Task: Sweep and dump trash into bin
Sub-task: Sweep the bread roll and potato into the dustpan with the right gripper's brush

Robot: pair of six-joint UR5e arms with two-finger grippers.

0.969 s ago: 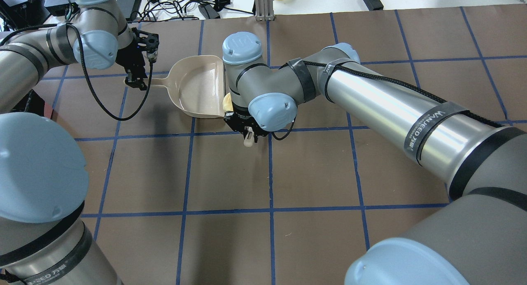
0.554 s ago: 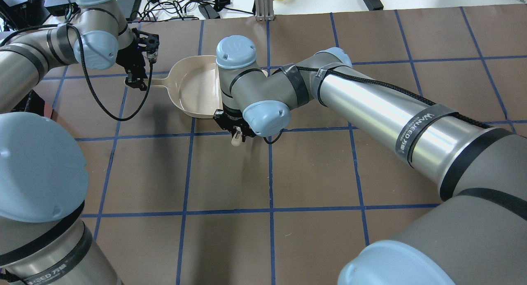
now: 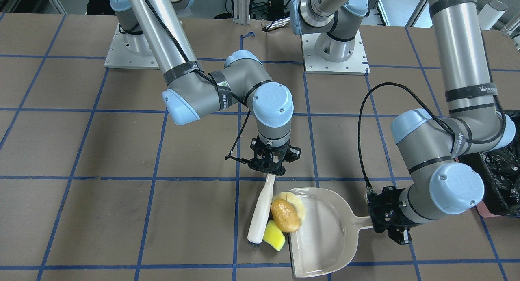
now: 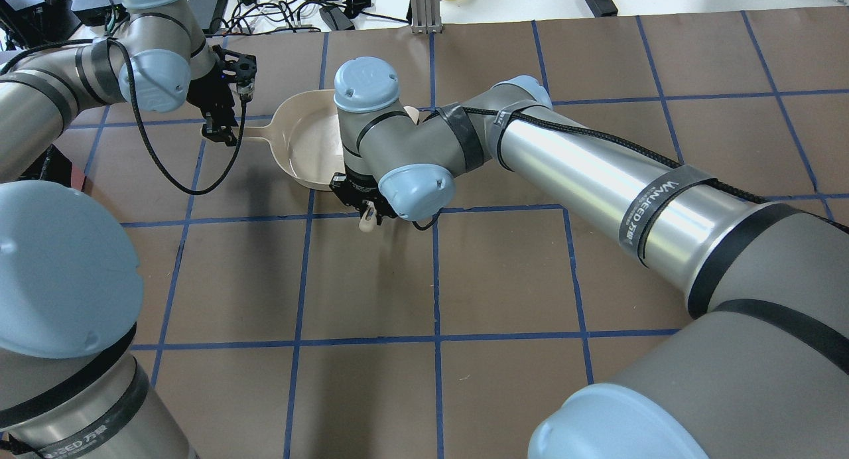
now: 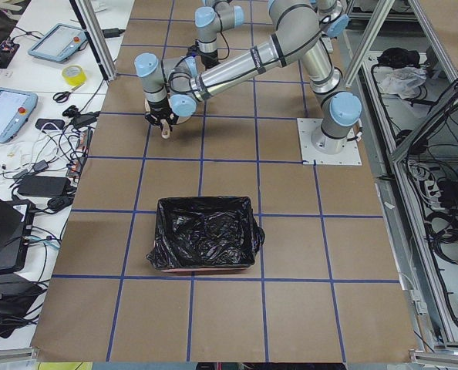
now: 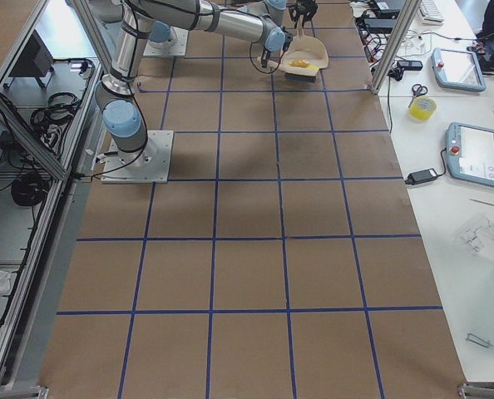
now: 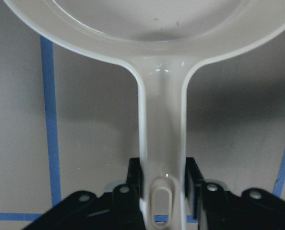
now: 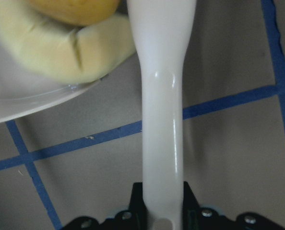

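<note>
We face the robot (image 3: 463, 49) from across the table (image 3: 81, 151), steeply downward, its base plates (image 3: 353, 63) at 12 o'clock. Behind its shoulders we look forward and down. Two distant end cameras look along the table. Wrist cameras sit close over the dustpan (image 7: 161, 120) and brush (image 8: 161, 120) handles. Front and left-end views share the bin (image 5: 206, 231).

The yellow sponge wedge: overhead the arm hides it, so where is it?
Front-facing view, lower centre: the sponge wedge lies at the dustpan's open lip, between the brush and the golden-brown lump.
</note>
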